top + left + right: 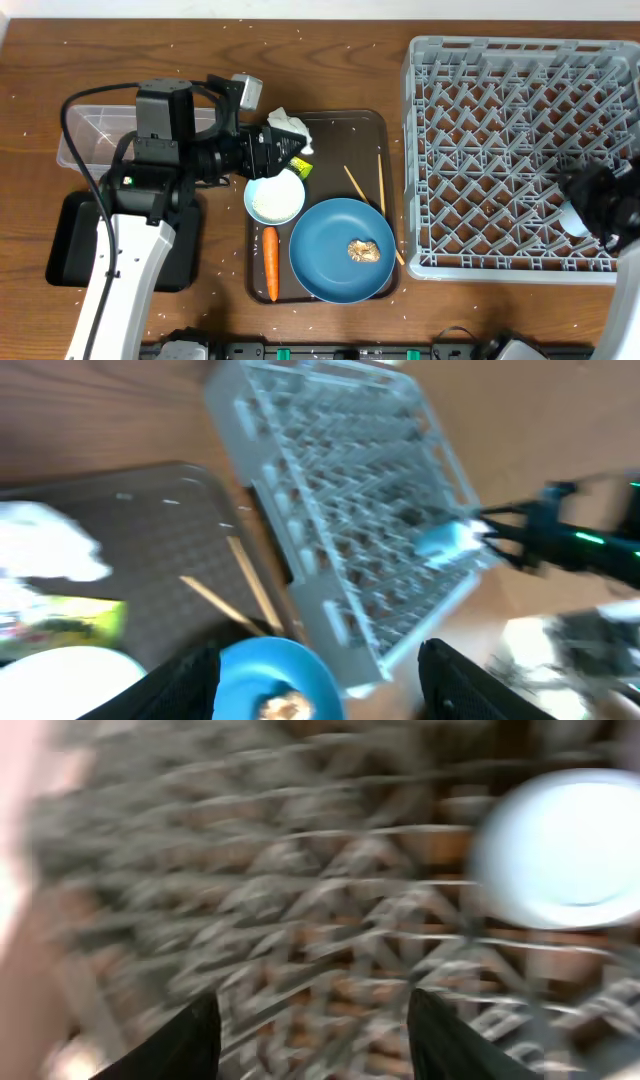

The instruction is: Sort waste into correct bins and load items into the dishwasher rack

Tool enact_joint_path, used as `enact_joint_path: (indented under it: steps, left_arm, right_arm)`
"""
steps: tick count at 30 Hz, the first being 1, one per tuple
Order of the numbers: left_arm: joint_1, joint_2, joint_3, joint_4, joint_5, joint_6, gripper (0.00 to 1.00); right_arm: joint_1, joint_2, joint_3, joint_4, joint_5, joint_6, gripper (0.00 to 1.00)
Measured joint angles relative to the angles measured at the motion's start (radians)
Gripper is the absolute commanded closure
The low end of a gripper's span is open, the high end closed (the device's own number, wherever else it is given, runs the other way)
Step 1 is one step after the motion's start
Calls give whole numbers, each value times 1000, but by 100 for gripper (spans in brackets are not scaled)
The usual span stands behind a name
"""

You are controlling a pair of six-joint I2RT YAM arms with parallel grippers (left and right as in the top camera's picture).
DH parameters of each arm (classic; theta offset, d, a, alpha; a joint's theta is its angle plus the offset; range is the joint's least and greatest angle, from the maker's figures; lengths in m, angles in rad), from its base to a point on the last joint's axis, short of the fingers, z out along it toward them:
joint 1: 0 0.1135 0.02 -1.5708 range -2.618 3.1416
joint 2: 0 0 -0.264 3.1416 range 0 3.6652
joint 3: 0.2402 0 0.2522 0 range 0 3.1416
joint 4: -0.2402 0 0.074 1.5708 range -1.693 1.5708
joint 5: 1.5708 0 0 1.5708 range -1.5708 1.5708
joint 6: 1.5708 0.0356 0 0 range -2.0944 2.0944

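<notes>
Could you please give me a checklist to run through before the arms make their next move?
1. Right gripper clear of the light blue cup: ok, jaws apart with nothing between them.
2. Cup inside the dishwasher rack: ok; whether it is upright, cannot tell.
3. Left gripper open and empty: ok.
4. Crumpled white paper and green-yellow wrapper binned: not ok, both lie on the brown tray.
5. Carrot binned: not ok, it lies on the brown tray.
</notes>
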Motion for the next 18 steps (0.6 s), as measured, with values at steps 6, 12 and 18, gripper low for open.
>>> enact_joint_path:
  steps: [6, 12, 18]
  left_arm:
    - [-89, 3, 0, -86, -318, 7, 36]
    - [-166, 83, 0, -113, -579, 11, 39]
    - [-166, 256, 0, 11, -674, 8, 40]
  right_arm:
    - [157, -109, 1, -89, -132, -129, 39]
    - [323, -107, 1, -151, -69, -179, 38]
    - [365, -102, 1, -156, -19, -183, 37]
